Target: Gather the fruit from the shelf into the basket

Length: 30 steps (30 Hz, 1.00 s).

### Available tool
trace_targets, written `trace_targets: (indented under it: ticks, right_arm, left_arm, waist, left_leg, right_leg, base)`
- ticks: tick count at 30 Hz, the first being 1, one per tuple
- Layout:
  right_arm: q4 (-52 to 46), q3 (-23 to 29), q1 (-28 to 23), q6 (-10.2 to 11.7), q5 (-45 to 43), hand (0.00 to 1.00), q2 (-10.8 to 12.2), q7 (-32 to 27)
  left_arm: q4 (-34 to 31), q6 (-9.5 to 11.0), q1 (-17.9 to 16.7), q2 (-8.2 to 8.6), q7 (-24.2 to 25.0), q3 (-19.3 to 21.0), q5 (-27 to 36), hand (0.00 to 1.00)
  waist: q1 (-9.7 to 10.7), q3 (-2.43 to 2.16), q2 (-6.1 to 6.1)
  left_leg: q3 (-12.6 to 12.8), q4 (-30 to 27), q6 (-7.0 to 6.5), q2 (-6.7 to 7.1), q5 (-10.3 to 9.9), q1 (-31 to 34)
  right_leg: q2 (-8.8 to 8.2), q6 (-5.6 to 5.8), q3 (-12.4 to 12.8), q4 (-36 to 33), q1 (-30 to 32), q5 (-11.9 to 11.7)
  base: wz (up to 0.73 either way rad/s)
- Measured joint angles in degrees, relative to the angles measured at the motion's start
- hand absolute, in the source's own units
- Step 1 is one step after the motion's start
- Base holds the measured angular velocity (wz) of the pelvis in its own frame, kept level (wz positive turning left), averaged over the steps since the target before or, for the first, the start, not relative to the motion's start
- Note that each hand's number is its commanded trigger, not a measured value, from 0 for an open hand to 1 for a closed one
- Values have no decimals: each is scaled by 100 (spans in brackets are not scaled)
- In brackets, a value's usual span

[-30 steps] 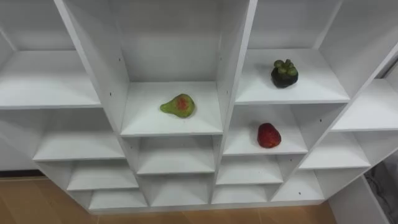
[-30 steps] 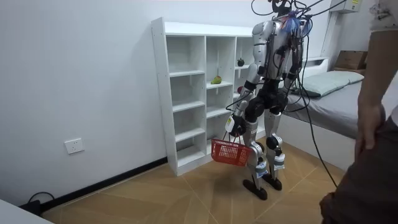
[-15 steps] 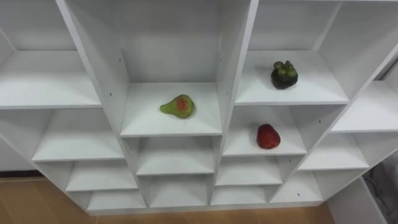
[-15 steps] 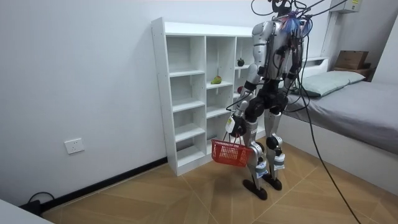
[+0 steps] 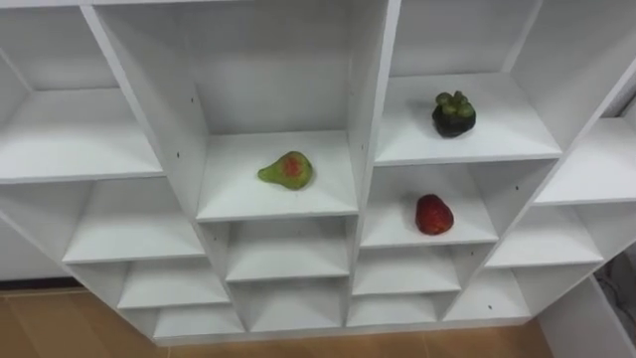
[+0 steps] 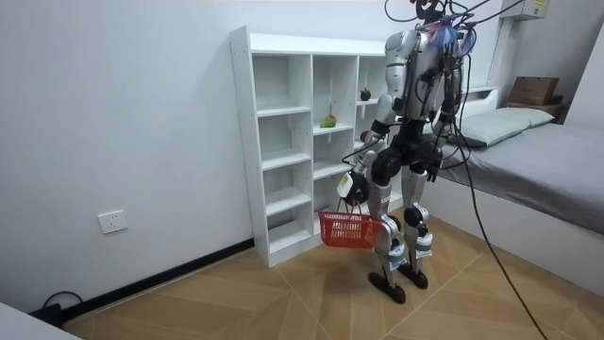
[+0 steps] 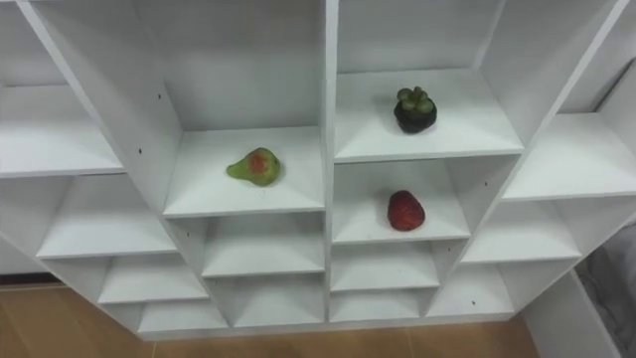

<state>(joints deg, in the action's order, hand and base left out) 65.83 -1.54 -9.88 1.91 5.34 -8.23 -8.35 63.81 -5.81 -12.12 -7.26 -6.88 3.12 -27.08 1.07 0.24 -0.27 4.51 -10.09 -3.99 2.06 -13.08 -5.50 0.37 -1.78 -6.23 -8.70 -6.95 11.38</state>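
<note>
A white closet (image 5: 373,99) of open shelves stands in front of me. A green pear with a red patch (image 5: 287,170) lies on the middle column's shelf. A dark mangosteen (image 5: 453,114) sits one column to the right, on a higher shelf. Below it rests a red strawberry (image 5: 432,215). In the room view I stand facing the closet (image 6: 274,142), and my left hand (image 6: 351,187) hangs by my thigh, shut on the handle of a red basket (image 6: 349,229). My right hand (image 6: 424,173) is low at my far side.
A bed (image 6: 538,161) stands behind me at the room view's right. Wooden floor runs along the closet's foot (image 5: 60,328). The closet's other shelves (image 5: 70,134) are bare. A wall socket (image 6: 111,222) sits low on the room view's left.
The basket hangs in about the same place from my left hand. A person at the room view's right edge has gone. The eye view has shifted slightly.
</note>
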Motion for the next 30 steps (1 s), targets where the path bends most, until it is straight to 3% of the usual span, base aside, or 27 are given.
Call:
trace_targets:
  ticks: [7,15,25,30]
  right_arm:
    - [-2003,41,-475,122,-622,0,7,-525]
    - [-4520,9,-891,582,-1463,0,166,-1184]
    - [-5799,-1,-947,798,-1431,0,166,-1482]
    - [-6078,-6,-942,933,-1432,0,159,-1485]
  left_arm:
    - [-89,377,113,1,-246,-27,98,100]
    - [-409,885,28,7,-610,-222,819,100]
    - [-415,1052,-127,-27,-794,-347,1168,100]
    - [-416,1086,-171,-35,-787,-404,1135,100]
  waist:
    - [24,1,-29]
    - [31,-18,-12]
    - [91,-43,18]
    - [106,-92,48]
  left_leg:
    - [165,-17,0,-26,0,86]
    - [240,60,1,-35,2,78]
    - [235,63,0,-34,2,201]
    - [138,51,3,-34,4,220]
  right_leg:
    - [20,-2,161,-97,151,-7]
    - [71,-1,225,-88,206,-8]
    - [62,2,113,-94,322,-10]
    - [50,2,-32,-94,302,-10]
  base:
    - [-15]
    - [-4]
    - [0]
    - [11]
